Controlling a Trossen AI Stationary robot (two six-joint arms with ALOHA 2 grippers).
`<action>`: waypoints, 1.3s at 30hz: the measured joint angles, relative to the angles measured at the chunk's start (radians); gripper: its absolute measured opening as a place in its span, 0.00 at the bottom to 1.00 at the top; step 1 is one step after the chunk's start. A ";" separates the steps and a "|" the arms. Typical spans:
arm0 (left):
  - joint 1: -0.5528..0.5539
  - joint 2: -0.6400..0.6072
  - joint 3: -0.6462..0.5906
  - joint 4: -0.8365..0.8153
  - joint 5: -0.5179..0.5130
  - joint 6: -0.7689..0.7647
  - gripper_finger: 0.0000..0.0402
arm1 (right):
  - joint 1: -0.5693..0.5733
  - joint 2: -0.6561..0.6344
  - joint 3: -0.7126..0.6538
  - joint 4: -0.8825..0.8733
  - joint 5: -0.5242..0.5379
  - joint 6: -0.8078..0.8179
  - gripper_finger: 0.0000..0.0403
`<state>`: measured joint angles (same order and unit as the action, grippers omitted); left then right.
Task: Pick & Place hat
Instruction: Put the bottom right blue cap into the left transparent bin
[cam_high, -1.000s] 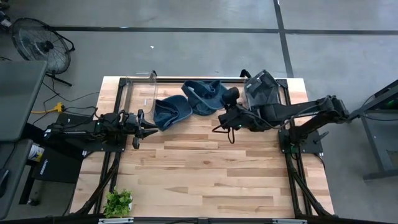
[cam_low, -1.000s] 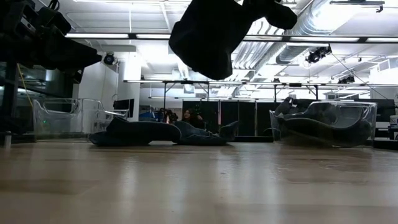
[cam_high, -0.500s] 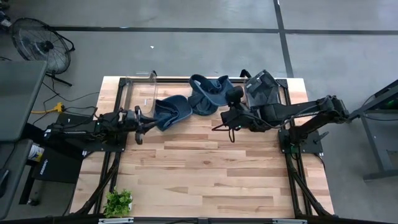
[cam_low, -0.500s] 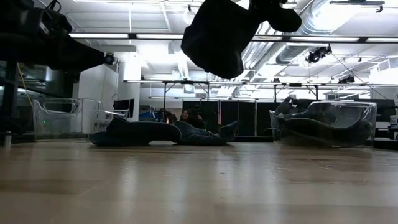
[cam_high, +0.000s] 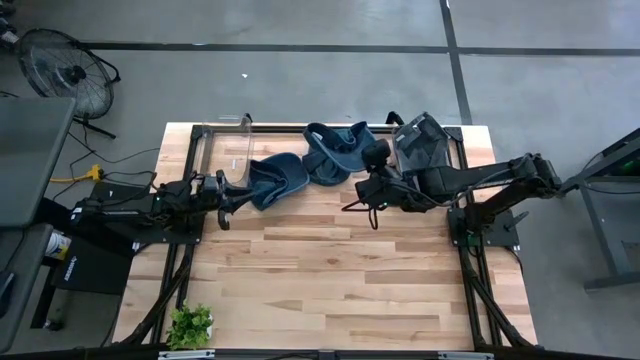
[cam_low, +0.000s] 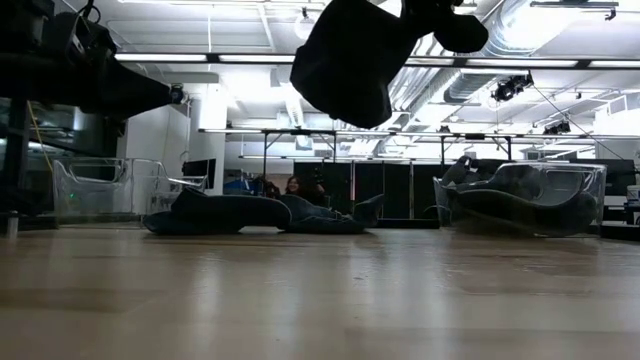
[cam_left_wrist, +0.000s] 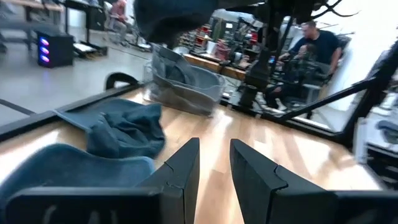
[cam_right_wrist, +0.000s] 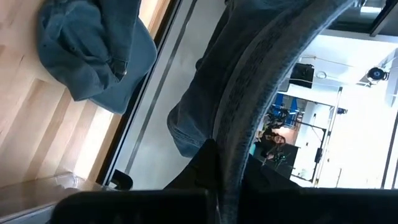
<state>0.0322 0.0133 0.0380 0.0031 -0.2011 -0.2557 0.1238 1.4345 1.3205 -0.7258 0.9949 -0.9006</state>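
Note:
A blue denim hat hangs lifted above the far middle of the table, shut in my right gripper; in the low view this hat shows dark and high up. A second blue hat lies flat on the wood to its left, and more blue cloth lies beside it. My left gripper stands open just left of that hat, touching nothing; its fingers point over the hat's edge. My right gripper is shut on the hat's edge, a curved band of stitched denim that runs out from between the fingers. It comes from the table's right, about level. The hat is lifted clear of the table and sags below and left of the fingers.
A clear bin with dark hats stands at the far right corner, just behind my right gripper; it also shows in the low view. Another clear bin stands at the far left. A small green plant sits at the near left corner. People sit in the room beyond.
My right gripper has moved a little toward the far right bin, still holding the hat up off the table. My left arm has crept toward the hat that lies on the table.

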 joint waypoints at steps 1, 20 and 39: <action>0.000 0.000 0.000 -0.001 0.006 -0.006 0.22 | 0.000 0.000 0.000 0.000 0.002 0.004 0.01; 0.000 0.006 0.025 0.001 0.027 -0.007 0.23 | 0.000 0.000 0.000 0.004 0.005 0.009 0.01; 0.000 0.444 0.469 0.004 -0.071 -0.087 0.73 | -0.008 0.060 0.000 0.086 0.102 -0.109 0.01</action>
<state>0.0322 0.4575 0.5065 0.0068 -0.2718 -0.3423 0.1160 1.4941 1.3205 -0.6396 1.0967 -1.0094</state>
